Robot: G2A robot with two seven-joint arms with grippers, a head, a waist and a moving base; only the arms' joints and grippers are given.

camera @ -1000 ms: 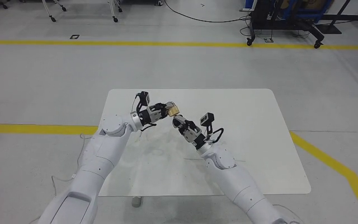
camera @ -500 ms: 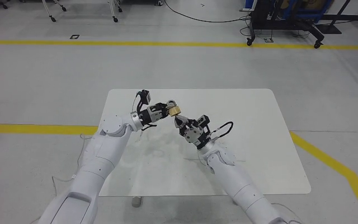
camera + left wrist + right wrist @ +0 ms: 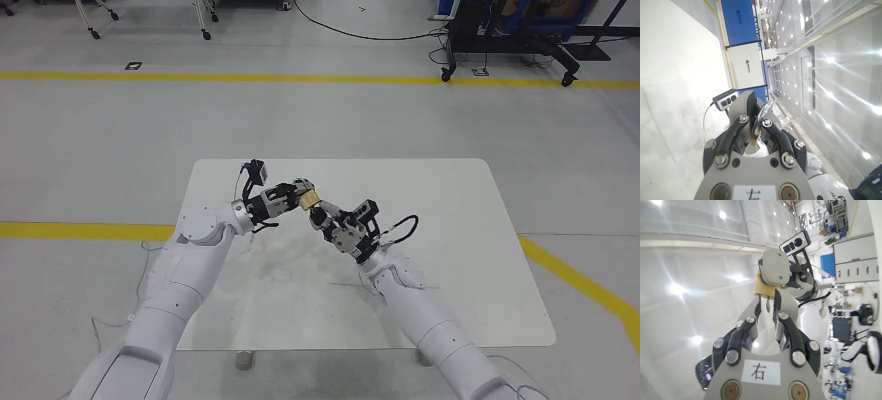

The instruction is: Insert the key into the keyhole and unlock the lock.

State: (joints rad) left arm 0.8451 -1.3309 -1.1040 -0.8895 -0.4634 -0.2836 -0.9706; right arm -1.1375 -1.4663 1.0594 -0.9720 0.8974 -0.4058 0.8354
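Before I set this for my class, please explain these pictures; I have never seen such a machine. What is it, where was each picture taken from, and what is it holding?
It is a robot with two arms, working over a white table. One picture looks down from above the arms; the other two come from a camera on each wrist. The left gripper is shut on a brass padlock, held in the air. A small key sticks out of its keyhole, between the open fingers of the right gripper.
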